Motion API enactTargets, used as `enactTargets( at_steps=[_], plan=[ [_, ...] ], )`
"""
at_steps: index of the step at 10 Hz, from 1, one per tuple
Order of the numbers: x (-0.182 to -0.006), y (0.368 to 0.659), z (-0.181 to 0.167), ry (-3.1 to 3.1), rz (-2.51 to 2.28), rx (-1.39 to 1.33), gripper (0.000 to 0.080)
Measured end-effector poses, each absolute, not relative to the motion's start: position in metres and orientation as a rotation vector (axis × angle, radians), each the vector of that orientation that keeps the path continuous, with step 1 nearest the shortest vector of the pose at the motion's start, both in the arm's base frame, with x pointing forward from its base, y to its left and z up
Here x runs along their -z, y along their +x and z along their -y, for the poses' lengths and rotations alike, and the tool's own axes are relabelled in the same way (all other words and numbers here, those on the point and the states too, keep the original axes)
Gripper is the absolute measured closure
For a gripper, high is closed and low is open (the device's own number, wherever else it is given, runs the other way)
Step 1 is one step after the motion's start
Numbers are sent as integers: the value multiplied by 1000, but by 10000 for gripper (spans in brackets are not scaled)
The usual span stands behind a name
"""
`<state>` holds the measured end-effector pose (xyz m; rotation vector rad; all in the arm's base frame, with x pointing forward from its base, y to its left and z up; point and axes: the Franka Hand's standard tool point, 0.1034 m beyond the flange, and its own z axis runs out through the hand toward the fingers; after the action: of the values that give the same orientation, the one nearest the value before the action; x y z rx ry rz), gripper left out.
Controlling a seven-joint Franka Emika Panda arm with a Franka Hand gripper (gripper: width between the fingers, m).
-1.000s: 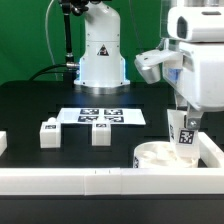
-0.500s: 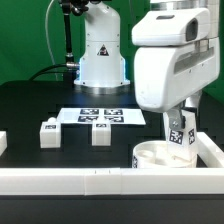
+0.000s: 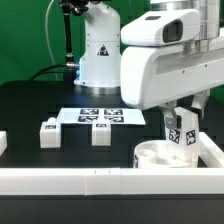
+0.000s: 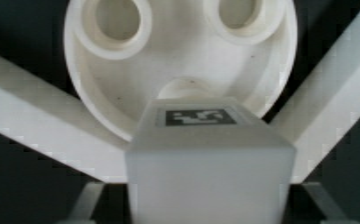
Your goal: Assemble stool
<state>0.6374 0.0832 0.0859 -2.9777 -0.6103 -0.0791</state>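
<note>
The round white seat disc (image 3: 160, 155) lies in the corner of the white border rail (image 3: 90, 180) at the exterior view's right. My gripper (image 3: 180, 122) is shut on a white tagged leg (image 3: 181, 132) and holds it upright in the seat's hole, screwing it in. In the wrist view the held leg (image 4: 209, 150) fills the foreground with its tag on top, and the seat disc (image 4: 177, 50) with two large holes lies beyond it. Two more tagged legs (image 3: 48, 133) (image 3: 100, 133) lie on the black table at the left.
The marker board (image 3: 100, 116) lies flat behind the two loose legs. The robot base (image 3: 100, 55) stands at the back. The border rail runs along the front and up the right side (image 3: 212, 150).
The gripper has turned in place, and its body now covers more of the scene. The held leg has turned and stays in the seat's hole.
</note>
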Motion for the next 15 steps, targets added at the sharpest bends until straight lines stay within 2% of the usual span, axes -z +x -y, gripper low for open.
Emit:
enactTargets(
  at_steps=[5,13,15],
  plan=[
    [-86,640,-93,-2989,-198,156,462],
    [-84,637,-107,-2650,-1410,69,461],
    [-84,637,-107,-2606,-1495,63,461]
  ],
)
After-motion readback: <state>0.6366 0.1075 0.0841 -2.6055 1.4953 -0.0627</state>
